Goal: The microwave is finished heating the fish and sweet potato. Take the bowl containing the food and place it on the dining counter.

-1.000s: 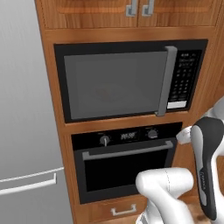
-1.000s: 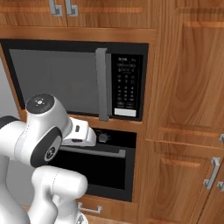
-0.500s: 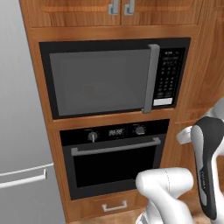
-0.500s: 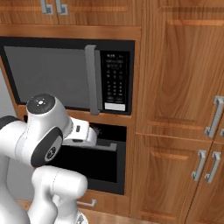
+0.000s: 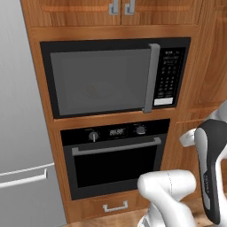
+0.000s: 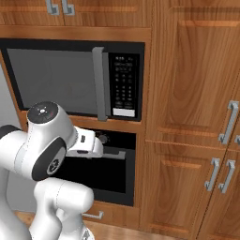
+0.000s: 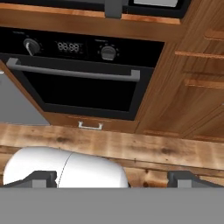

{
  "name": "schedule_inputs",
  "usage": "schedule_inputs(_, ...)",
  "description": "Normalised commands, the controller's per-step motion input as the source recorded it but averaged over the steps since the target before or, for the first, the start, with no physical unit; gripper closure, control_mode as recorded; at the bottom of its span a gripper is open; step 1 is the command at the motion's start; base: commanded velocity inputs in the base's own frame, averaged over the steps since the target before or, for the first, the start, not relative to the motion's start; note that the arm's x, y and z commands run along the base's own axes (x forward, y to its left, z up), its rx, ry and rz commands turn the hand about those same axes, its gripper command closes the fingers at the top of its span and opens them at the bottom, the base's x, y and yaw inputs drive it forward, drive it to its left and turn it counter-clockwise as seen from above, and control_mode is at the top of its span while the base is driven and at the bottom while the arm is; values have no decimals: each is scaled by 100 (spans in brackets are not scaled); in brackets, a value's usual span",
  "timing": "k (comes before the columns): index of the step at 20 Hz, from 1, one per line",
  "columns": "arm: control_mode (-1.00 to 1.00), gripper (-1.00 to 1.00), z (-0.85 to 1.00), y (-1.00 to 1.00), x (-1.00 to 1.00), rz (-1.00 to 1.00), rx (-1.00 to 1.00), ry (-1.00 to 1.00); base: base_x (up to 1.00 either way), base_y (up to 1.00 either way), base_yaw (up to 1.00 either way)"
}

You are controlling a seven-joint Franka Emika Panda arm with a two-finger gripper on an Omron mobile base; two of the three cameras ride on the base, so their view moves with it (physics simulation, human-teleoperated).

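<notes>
Gripper [image 7: 111, 178] spread wide, holding nothing (oven [image 7: 78, 76] ahead).

We see a wooden cabinet wall [image 5: 186, 111] carrying the appliances. The microwave [image 5: 115, 77] sits built into the upper niche, door shut. Directly below it sits a black oven [image 5: 115, 155], its door closed too. Under the oven we note a small drawer [image 5: 115, 206]. A plank floor [image 7: 144, 151] runs along the cabinet base.
</notes>
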Motion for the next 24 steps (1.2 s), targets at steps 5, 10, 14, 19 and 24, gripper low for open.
schedule_inputs(5, -100, -100, 1, 0, 25, 0, 0, -15, 0, 0, 0)
schedule_inputs(10, -100, -100, 2, 7, 34, 0, 0, -43, 0, 0, 0)
schedule_inputs(14, -100, -100, 6, 14, 38, 0, 1, -52, 0, 0, 0)
schedule_inputs(19, -100, -100, 12, 30, 27, 0, 0, -54, 0, 0, 0)
schedule_inputs(24, -100, -100, 0, 32, 30, 0, 0, -39, 0, 0, 0)
